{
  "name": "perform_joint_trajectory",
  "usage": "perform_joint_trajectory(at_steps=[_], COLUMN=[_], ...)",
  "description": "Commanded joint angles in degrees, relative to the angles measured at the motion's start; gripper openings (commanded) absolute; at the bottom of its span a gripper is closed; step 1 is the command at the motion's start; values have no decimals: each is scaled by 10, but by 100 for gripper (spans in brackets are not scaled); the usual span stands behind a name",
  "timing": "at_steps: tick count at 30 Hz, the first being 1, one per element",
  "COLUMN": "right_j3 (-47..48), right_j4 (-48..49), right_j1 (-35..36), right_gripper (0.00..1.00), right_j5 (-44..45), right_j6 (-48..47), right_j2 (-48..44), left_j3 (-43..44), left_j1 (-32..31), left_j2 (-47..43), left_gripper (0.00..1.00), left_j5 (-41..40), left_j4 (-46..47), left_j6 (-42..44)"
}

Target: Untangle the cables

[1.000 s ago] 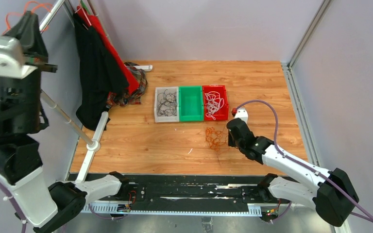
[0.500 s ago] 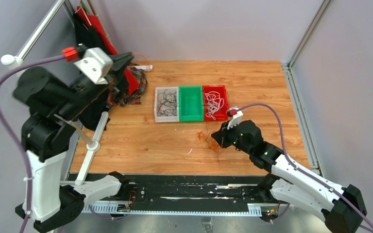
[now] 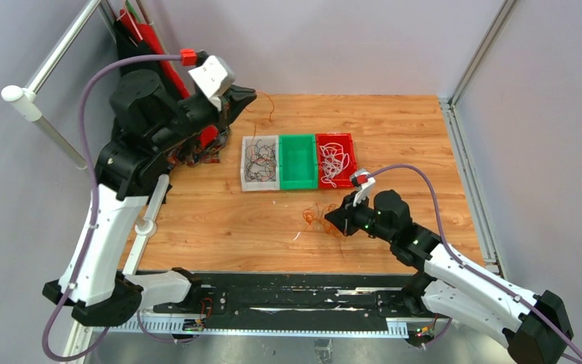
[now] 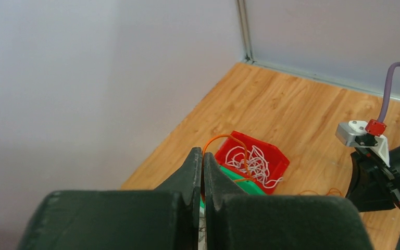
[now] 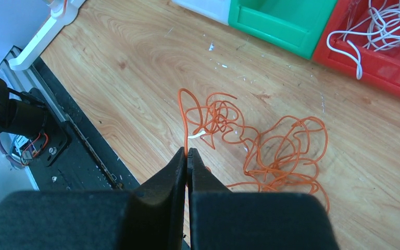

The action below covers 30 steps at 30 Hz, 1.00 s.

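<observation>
A tangle of orange cables [image 5: 263, 148] lies on the wooden table in front of the bins, also seen in the top view as the orange cables [image 3: 318, 218]. My right gripper [image 5: 187, 152] is shut on one strand raised above the tangle's right side. My left gripper [image 4: 202, 152] is raised over the table's back left [image 3: 251, 94], shut on a single orange cable [image 4: 229, 137] that arcs out of its tips. Black cables [image 3: 260, 161] fill the white bin. White cables [image 3: 335, 161] fill the red bin.
Three bins stand in a row: white bin [image 3: 245, 182], green bin [image 3: 297, 161], red bin [image 3: 351, 155]. A bunched plaid cloth [image 3: 197, 155] and hanging cloth sit back left behind the left arm. A white pole [image 3: 45, 121] leans at left, its base [image 3: 145, 226] on the table.
The left arm has swung down from high at the far left to above the table's back left, carrying its orange cable. The right gripper has dragged the orange tangle leftwards.
</observation>
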Motion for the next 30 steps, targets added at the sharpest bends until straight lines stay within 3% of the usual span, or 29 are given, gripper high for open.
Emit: perform_joint_trajectory(at_steps=[1, 17, 30], right_j3=[-11, -52, -67], right_j4=[15, 34, 32], right_j1=[8, 7, 8], right_gripper=[1, 1, 1], right_j5=[6, 14, 38], right_j6=[-11, -7, -11], right_j2=[-8, -9, -24], left_j3=[-19, -39, 3], left_j1=[-1, -1, -8], left_j2=[35, 139, 233], left_gripper=[0, 0, 0], left_j5=[24, 7, 8], left_j4=[50, 109, 120], left_j6=[-43, -27, -44])
